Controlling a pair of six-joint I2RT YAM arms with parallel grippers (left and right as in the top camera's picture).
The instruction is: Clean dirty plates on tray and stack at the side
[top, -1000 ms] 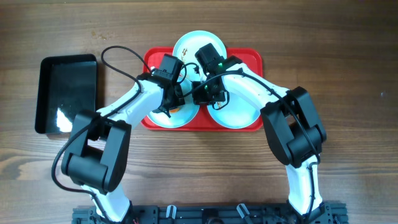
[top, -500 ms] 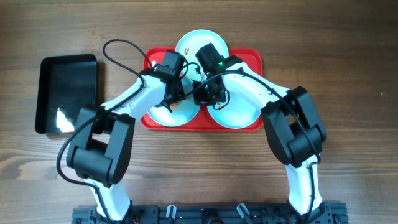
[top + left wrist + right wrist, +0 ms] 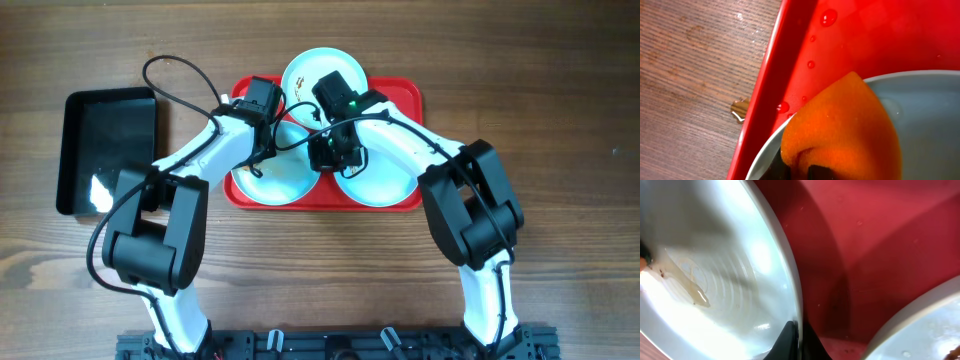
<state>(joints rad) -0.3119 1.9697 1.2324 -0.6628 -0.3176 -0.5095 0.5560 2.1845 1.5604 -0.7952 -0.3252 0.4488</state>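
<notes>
Plates (image 3: 300, 72) fill tray (image 3: 405, 95); only wrist views show left pincer (image 3: 799, 172) clamping sponge (image 3: 840, 125) (orange), right pincer (image 3: 797, 340) pinching a rim.

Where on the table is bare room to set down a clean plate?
Bare table lies right of the tray, and a narrower strip between the black bin and the tray, partly under the left arm. The tray is crowded: three plates, the right arm above too.

Three plates (image 3: 320, 68), one tray (image 3: 402, 94), one sponge (image 3: 847, 125), one bin (image 3: 108, 145).
</notes>
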